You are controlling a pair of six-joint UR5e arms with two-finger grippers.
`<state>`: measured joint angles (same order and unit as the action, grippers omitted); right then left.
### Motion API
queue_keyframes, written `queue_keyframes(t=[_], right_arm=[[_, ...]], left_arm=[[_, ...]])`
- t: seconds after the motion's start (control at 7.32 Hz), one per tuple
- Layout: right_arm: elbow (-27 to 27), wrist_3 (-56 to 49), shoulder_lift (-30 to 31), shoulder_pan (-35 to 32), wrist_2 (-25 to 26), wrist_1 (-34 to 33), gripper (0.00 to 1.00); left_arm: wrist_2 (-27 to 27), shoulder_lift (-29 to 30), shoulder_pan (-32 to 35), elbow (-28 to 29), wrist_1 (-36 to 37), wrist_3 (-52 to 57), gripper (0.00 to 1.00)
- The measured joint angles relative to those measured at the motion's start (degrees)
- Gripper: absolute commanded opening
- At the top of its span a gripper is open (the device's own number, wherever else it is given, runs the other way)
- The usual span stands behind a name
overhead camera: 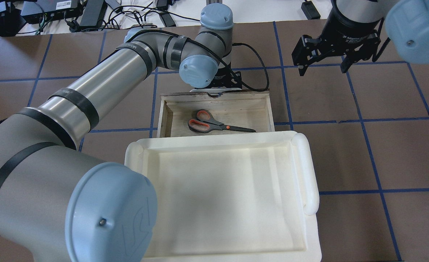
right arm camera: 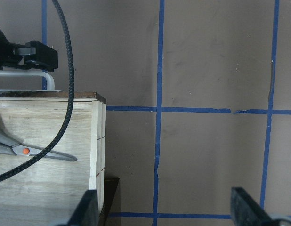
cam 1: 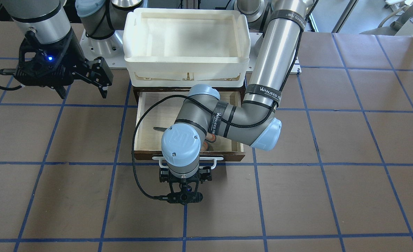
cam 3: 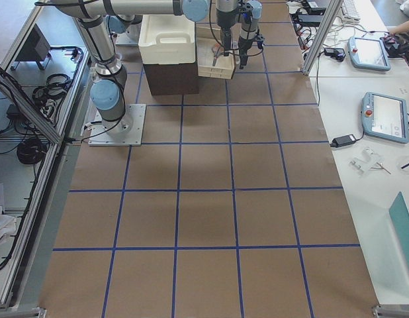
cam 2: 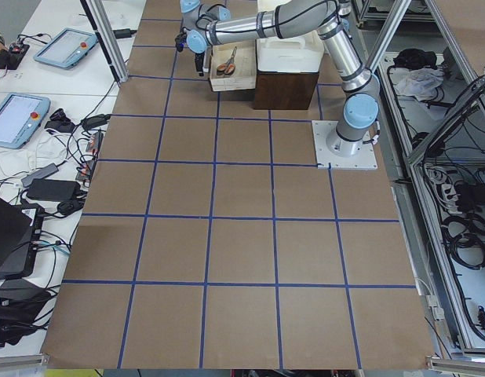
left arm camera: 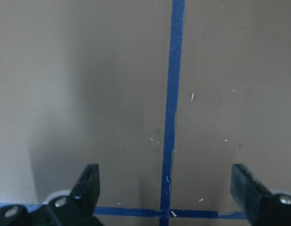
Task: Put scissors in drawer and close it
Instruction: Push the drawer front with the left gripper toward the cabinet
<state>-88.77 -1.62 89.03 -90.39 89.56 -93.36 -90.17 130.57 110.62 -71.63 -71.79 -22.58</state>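
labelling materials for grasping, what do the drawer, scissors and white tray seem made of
Drawer: pale bare plywood inside, by its grain; dark-stained wooden front. Scissors: dull metal-looking blades; grey handles probably plastic, orange-red lining perhaps rubbery. White tray: matte moulded plastic or foam, by its thick rounded rim; cannot tell which.

**Brown, blue and a spot of orange**

The surface (cam 1: 332,140) is matt brown, ruled into squares by blue lines. The drawer (overhead camera: 165,116) is pale plywood inside, with a dark brown front and a white handle (cam 1: 217,158). The scissors (overhead camera: 214,124) have grey handles lined orange-red and an orange dot at the pivot. The tray (overhead camera: 310,171) is off-white. The arms (overhead camera: 101,80) are silver and grey with pale blue caps and black bands; the jaws are black.
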Motion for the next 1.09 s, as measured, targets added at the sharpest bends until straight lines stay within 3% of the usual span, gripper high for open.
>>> queue_keyframes(t=[1.09], right_arm=[[0.0, 0.0, 0.0, 0.0, 0.0, 0.0, 1.00]], left_arm=[[1.0, -5.9, 0.9, -0.9, -8.1, -0.3, 1.00]])
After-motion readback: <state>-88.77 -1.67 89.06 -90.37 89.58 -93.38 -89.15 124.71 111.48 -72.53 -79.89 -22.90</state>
